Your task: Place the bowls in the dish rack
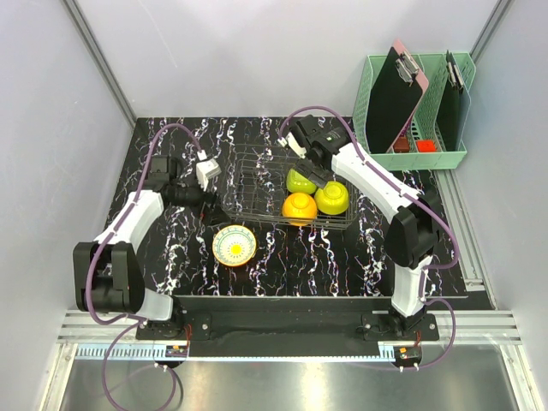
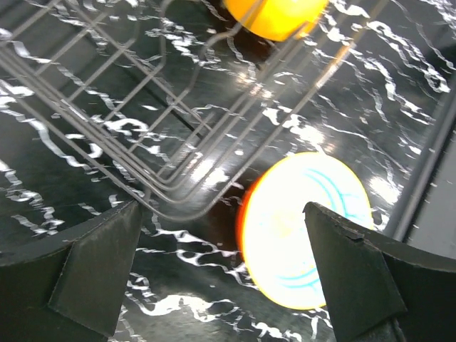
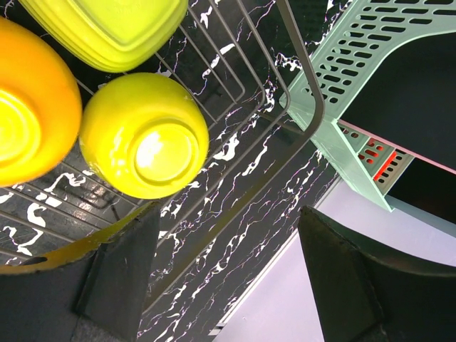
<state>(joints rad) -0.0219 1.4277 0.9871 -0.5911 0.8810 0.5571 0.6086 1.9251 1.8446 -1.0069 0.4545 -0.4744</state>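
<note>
Elbows bent, both arms reach forward. Left gripper (image 2: 224,274) hangs with jaws wide apart at the rack's (image 1: 257,163) near-left corner, above a fourth bowl (image 1: 234,246) on the table (image 1: 171,248). Right gripper (image 3: 228,274), jaws spread, hovers over the rack's right end, where lime bowl (image 1: 299,180), orange bowl (image 1: 299,207) and yellow-green bowl (image 1: 333,199) sit.

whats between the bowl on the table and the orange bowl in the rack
Just the wire wall of the rack and a strip of bare table. The left wrist view shows it: orange bowl behind the wires, loose bowl outside them.
</note>
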